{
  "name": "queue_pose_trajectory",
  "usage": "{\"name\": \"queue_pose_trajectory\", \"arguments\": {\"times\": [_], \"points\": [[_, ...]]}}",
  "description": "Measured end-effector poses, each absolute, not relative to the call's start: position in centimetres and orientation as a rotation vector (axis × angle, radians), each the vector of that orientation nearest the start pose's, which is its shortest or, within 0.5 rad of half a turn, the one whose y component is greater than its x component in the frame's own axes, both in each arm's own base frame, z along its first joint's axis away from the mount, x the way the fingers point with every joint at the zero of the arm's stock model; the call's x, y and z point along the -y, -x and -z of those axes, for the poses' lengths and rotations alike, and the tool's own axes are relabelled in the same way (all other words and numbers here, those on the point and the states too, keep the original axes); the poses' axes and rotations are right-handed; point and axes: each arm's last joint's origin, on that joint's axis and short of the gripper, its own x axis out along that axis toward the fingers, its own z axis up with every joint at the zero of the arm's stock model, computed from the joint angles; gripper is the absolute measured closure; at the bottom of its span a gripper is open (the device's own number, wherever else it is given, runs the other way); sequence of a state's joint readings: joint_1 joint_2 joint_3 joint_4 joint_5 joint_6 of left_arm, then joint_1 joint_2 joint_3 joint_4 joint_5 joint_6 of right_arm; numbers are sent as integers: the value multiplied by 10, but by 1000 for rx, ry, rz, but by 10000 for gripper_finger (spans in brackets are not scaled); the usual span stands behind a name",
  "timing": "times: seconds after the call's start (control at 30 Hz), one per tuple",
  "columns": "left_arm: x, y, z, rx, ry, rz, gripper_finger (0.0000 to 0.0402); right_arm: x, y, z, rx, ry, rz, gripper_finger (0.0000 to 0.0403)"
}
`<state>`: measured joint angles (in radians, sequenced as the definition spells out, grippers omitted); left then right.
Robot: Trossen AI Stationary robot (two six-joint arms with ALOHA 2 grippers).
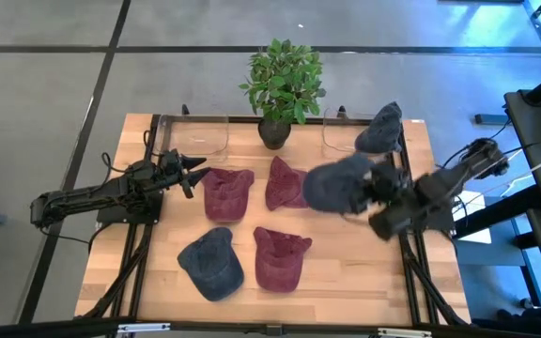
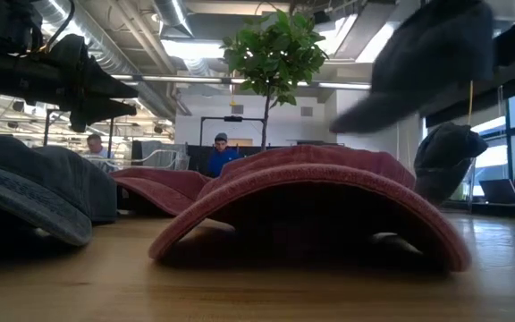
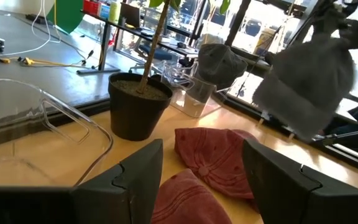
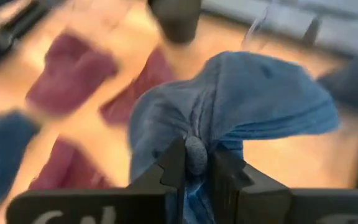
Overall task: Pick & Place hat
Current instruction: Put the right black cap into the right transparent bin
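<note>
right gripper clamped on blue hat, held above the table. left gripper open, beside red hat.

You see a wooden table standing on a grey floor. At its far edge, in the middle, a potted plant stands upright in a dark pot. Two clear plastic holders stand at the far edge, one on each side of the plant. Far behind the table, a person sits in the room.
</note>
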<state>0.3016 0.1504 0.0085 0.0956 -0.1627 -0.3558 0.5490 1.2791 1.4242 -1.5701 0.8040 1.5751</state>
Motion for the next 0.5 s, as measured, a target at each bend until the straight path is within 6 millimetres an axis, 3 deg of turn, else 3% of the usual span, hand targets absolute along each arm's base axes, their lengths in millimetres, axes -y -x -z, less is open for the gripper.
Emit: {"name": "queue_pose_trajectory", "arguments": {"times": [0.2, 0.5], "points": [[-36, -100, -163, 35, 351, -469, 187, -31, -158, -385, -497, -410, 1046, 356], [-36, -100, -163, 35, 351, -471, 187, 29, -144, -396, -550, -250, 1267, 356]]}}
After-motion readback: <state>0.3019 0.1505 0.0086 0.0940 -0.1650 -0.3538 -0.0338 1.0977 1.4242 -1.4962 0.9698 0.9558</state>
